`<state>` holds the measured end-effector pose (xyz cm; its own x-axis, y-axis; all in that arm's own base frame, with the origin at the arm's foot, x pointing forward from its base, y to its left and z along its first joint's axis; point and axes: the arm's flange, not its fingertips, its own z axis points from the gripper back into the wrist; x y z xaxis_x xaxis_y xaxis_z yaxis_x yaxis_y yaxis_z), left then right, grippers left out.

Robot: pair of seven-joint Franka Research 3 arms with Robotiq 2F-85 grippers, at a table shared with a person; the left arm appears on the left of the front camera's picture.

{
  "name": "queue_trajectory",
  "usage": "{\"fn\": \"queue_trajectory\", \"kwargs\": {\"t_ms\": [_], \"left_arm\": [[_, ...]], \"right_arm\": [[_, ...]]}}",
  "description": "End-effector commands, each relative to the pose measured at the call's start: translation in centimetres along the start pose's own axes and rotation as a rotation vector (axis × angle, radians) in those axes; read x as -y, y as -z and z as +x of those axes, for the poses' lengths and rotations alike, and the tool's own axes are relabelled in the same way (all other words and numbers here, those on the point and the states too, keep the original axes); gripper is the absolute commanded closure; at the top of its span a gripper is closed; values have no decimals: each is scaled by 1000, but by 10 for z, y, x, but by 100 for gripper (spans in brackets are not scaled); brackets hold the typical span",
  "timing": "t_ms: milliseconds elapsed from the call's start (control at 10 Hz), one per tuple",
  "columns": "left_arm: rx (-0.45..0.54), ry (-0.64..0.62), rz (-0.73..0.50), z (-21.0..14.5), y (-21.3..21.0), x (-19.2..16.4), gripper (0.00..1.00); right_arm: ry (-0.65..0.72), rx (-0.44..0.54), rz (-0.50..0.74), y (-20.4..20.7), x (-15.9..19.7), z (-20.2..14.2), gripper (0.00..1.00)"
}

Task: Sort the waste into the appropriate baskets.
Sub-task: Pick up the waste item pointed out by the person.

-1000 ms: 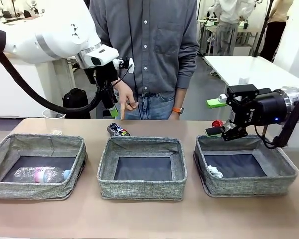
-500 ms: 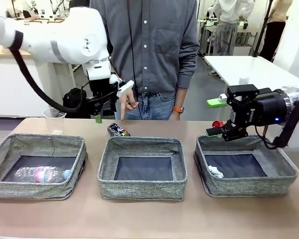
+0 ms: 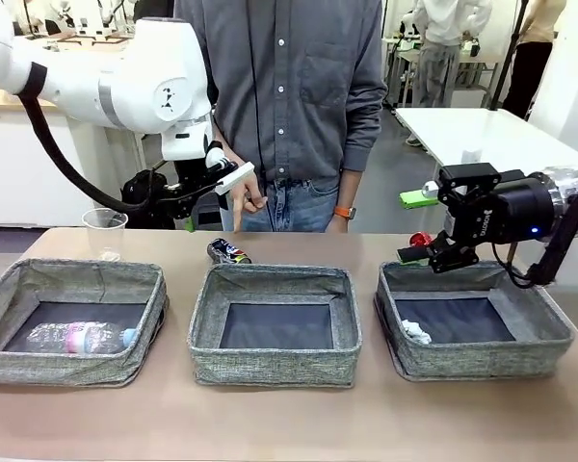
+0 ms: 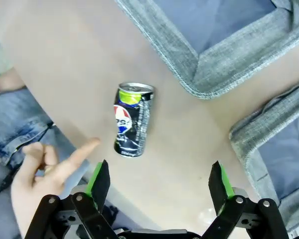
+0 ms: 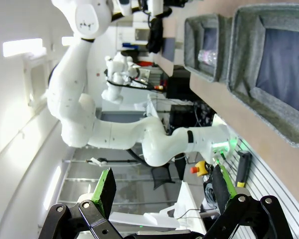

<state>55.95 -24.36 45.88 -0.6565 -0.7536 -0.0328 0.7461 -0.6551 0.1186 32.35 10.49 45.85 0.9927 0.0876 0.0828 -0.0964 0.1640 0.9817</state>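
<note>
Though crushed, glossy patterned can (image 4: 132,121)

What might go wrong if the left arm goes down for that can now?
1. The person's hand points right beside the can; the open left jaws coming down might pinch a finger.
2. The can lies near a corner of the middle basket; a jaw might snag the fabric.

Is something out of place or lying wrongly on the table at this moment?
Yes. The dark patterned can lies on its side on the table, behind the middle basket and outside every basket. A clear plastic cup stands upright behind the left basket, also not sorted yet.
</note>
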Motion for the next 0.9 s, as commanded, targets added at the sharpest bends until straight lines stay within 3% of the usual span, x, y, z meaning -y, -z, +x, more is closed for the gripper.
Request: {"fn": "queue_trajectory", "kwargs": {"t_ms": [0,200,800], "left_arm": [[8,-2,19,2,-3,-2,0],[-7,38,87,-1,26,-20,0],[45,91,-17,-4,98,-40,0]], "right_arm": [[13,9,25,1,-4,1,0],[13,9,25,1,-4,1,0],[13,9,25,1,-4,1,0]]}}
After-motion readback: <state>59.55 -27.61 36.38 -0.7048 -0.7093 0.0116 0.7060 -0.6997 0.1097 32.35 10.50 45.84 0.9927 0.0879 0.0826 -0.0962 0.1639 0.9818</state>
